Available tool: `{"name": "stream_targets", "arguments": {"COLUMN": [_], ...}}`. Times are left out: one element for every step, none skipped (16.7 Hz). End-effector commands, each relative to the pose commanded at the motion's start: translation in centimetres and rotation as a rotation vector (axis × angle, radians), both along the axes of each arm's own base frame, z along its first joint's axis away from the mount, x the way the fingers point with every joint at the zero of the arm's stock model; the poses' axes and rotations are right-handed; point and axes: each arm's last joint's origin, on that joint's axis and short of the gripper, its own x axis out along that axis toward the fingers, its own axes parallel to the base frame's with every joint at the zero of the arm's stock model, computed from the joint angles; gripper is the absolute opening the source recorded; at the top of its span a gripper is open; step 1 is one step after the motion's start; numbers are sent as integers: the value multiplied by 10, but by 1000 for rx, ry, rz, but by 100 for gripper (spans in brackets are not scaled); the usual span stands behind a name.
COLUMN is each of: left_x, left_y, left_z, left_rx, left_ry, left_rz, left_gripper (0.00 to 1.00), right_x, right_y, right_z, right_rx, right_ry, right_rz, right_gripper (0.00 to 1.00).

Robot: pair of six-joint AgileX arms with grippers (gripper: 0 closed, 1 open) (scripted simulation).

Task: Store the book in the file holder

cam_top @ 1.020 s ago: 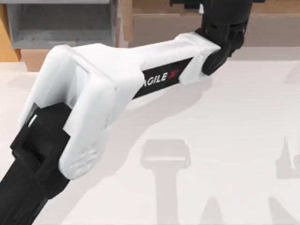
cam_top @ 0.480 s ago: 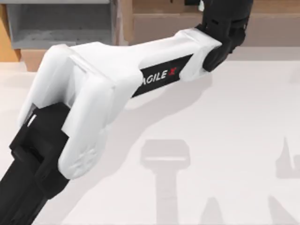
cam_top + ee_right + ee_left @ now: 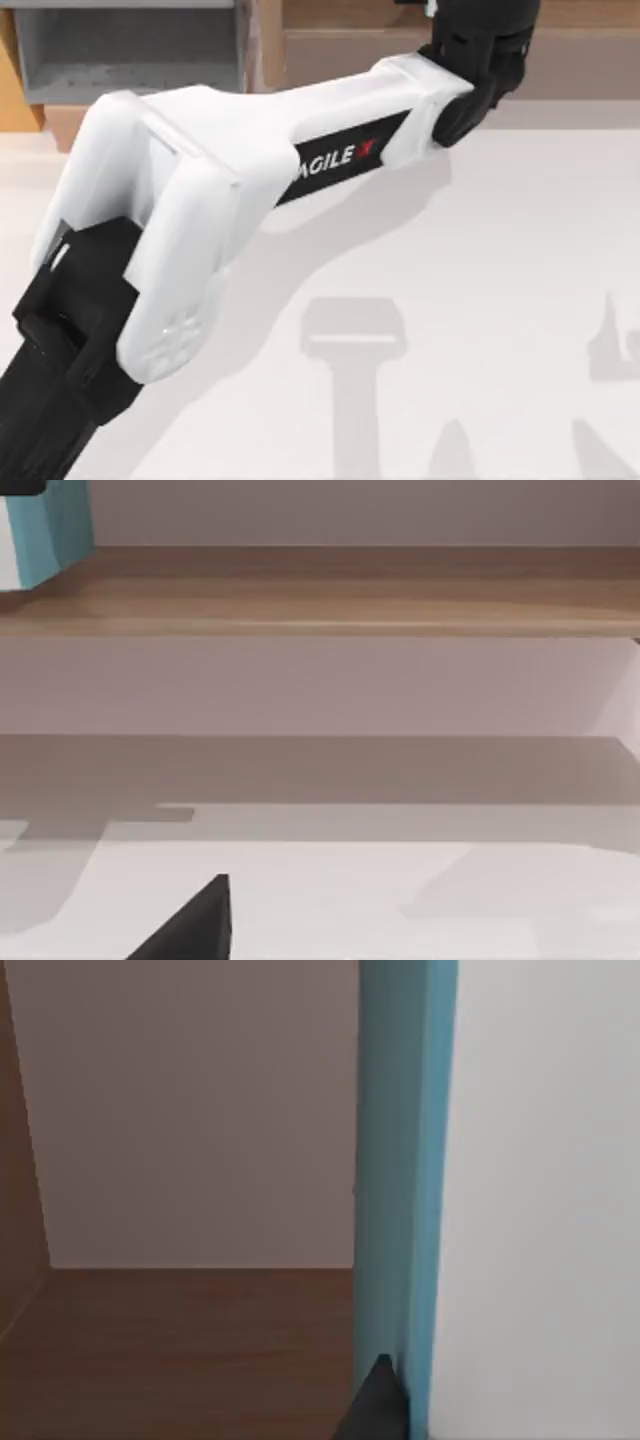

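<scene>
The book (image 3: 400,1180) stands on edge, teal cover toward the camera and white pages (image 3: 540,1200) beside it, over a brown wooden shelf floor. My left gripper is shut on it, and one dark fingertip (image 3: 378,1405) presses against the cover. My left arm (image 3: 200,200) stretches from the near left to the far right, its wrist (image 3: 480,50) at the shelf edge. The file holder (image 3: 130,50), grey with an orange side panel (image 3: 10,80), sits at the far left, well left of that wrist. In the right wrist view a corner of the book (image 3: 50,525) shows far off.
The wide brown wooden shelf (image 3: 350,45) runs along the table's far edge, to the right of the file holder, and also appears as a shelf (image 3: 320,590) in the right wrist view. One dark finger (image 3: 195,925) of my parked right gripper hangs over the white table (image 3: 480,260).
My left arm has crept a little farther toward the far edge, its wrist sliding slightly deeper over the brown shelf. Nothing else moved.
</scene>
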Motion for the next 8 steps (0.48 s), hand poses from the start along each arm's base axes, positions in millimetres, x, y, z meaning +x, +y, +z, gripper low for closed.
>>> {"name": "stream_targets", "arguments": {"left_x": [-6,-15,-27,-41,-57,-76,-97,-118], "left_y": [-2,-7,-14,-21,-30,-38,-46,-52], "left_z": [4,7,9,11,13,17,20,23], "left_rx": [3,12,22,32,42,52,62,74], "left_ry": [-3,-1,3,8,13,18,22,27], "left_rz": [-22,-59,-105,-161,-225,-298,-375,-455], "left_gripper": [0,0,0,0,0,0,0,0], "right_x": [0,0,0,0,0,0,0,0], "right_y": [0,0,0,0,0,0,0,0], "right_z": [0,0,0,0,0,0,0,0], "right_rx": [0,0,0,0,0,0,0,0], "right_ry": [0,0,0,0,0,0,0,0], "right_rz": [0,0,0,0,0,0,0,0], "right_gripper": [100,100,100,100,100,100,100,100]}}
